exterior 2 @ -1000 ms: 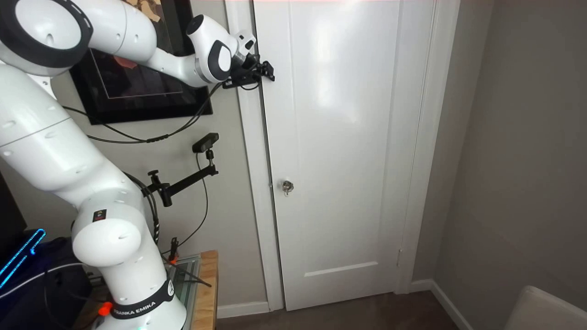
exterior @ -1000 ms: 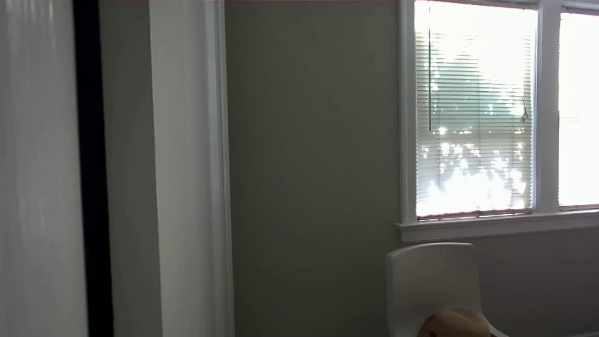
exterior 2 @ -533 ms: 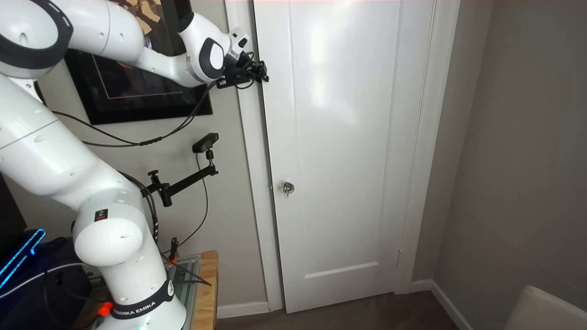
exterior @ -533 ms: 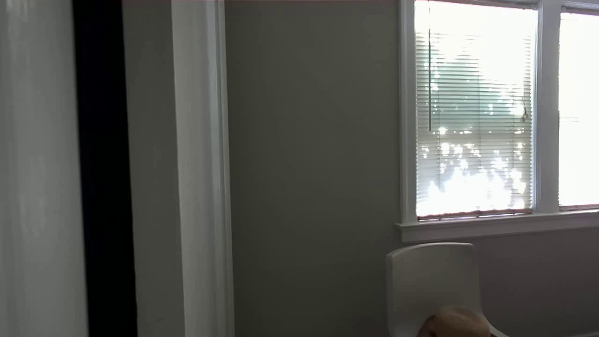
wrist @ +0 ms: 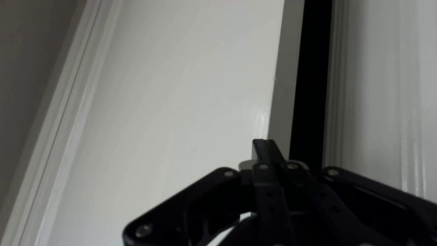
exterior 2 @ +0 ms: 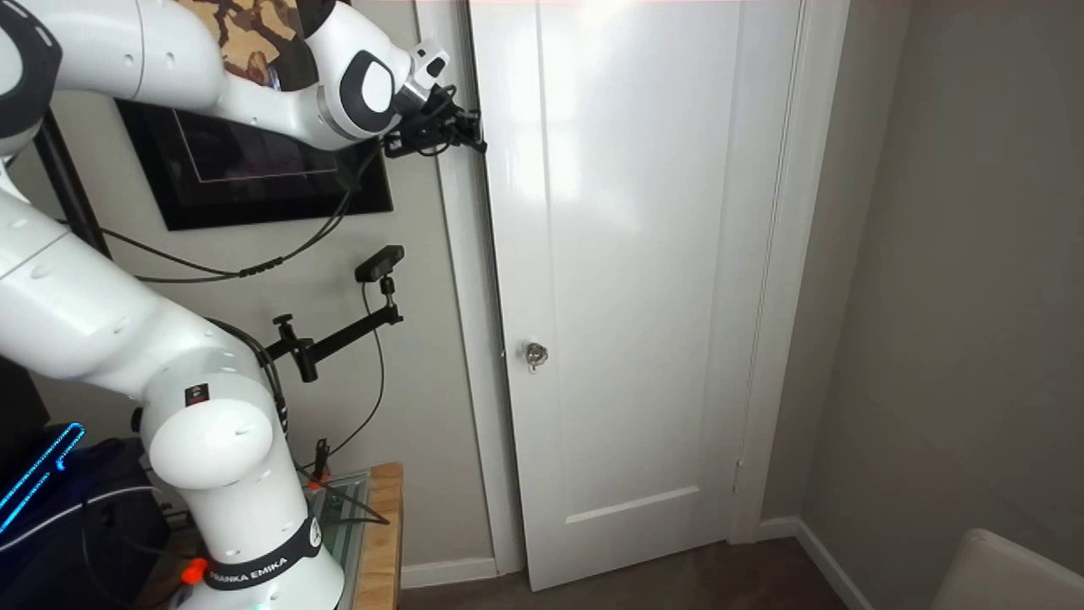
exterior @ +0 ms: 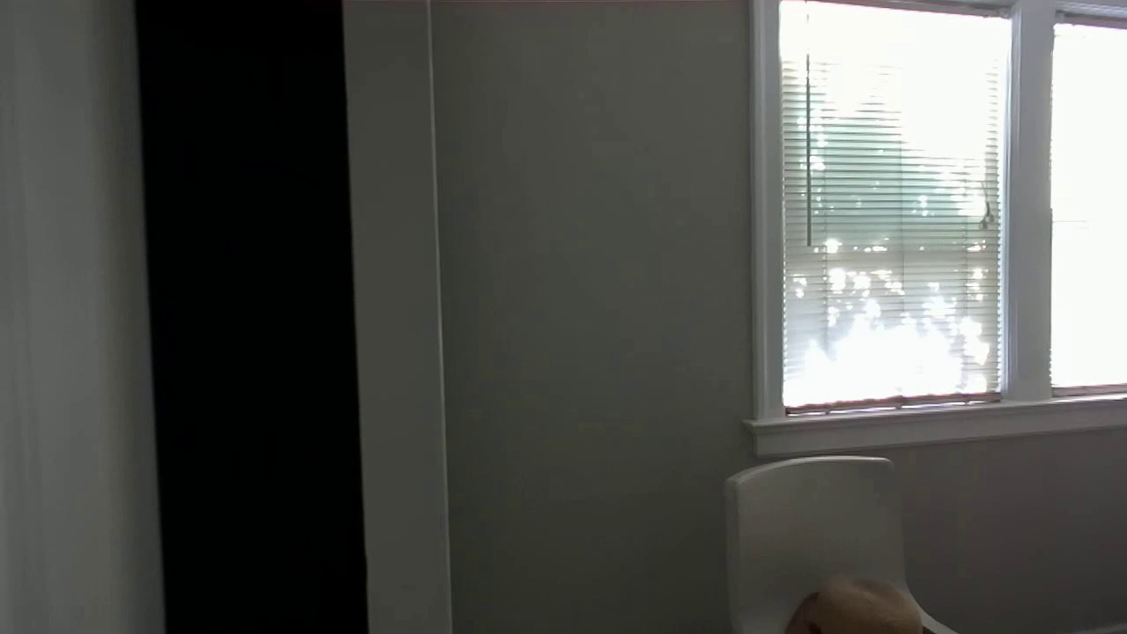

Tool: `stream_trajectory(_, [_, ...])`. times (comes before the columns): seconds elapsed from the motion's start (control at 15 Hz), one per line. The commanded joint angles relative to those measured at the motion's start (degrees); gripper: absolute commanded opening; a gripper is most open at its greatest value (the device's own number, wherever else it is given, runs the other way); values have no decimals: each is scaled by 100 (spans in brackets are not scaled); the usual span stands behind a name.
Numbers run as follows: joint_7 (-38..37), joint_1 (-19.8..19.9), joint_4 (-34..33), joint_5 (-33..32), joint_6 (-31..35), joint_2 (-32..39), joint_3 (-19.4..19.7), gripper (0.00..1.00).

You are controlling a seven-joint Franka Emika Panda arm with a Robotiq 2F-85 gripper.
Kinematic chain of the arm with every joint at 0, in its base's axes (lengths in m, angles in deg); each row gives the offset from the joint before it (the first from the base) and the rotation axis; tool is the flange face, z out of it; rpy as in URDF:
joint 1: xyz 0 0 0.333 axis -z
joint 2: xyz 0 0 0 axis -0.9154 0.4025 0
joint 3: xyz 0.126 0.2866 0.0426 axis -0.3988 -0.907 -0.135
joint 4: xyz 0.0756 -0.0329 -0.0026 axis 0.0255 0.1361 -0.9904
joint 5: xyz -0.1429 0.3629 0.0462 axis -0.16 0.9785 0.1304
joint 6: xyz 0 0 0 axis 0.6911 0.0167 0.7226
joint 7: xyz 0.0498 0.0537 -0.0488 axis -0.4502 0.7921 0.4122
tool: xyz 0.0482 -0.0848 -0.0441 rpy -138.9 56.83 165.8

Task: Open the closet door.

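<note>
The jaws of the gripper (wrist: 263, 141) are together, tip against tip. In the wrist view they cover part of the free edge of the door (wrist: 191, 102); contact cannot be confirmed. A dark gap (wrist: 310, 85) is present between that edge and the frame (wrist: 379, 102), so the door is ajar. In an exterior view the jaws stand at the upper part of the door's left edge, well above a knob (exterior 2: 535, 356) near the same edge; the door is hinged on the right, and its lower left corner projects on the near side of the frame. The arm (exterior 2: 203, 445) reaches in from the left, its base on a counter (exterior 2: 385, 568) with a wooden border. Behind the arm, a dark print (exterior 2: 279, 186) hangs on the wall (exterior 2: 423, 381). Left of the door, a camera (exterior 2: 379, 264) sits on a black bracket (exterior 2: 351, 333). In an exterior view a window (exterior: 1028, 202) is fitted with a lowered blind (exterior: 898, 264); below it stands a white chair (exterior: 814, 528) carrying a tan, rounded item (exterior: 858, 608), partly out of view, nature not determined.
</note>
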State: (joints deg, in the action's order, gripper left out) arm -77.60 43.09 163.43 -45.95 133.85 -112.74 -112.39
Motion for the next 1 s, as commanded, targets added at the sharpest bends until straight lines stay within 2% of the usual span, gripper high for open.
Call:
stream_trajectory(0.0, [71,38,261,-43,-475,-590,365,0])
stream_trajectory(0.13, [39,136,277,-59,-941,-863,495,0])
stream_trajectory(0.2, [41,109,306,9,-1072,-956,582,26])
stream_trajectory(0.27, [59,90,262,44,-1328,-1038,639,27])
stream_trajectory(0.33, [153,-102,196,229,-1537,-1046,775,32])
stream_trajectory(0.73, [129,-640,-406,1140,-3148,-1165,918,74])
stream_trajectory(0.93, [297,-783,-663,1546,-3394,-1042,918,95])
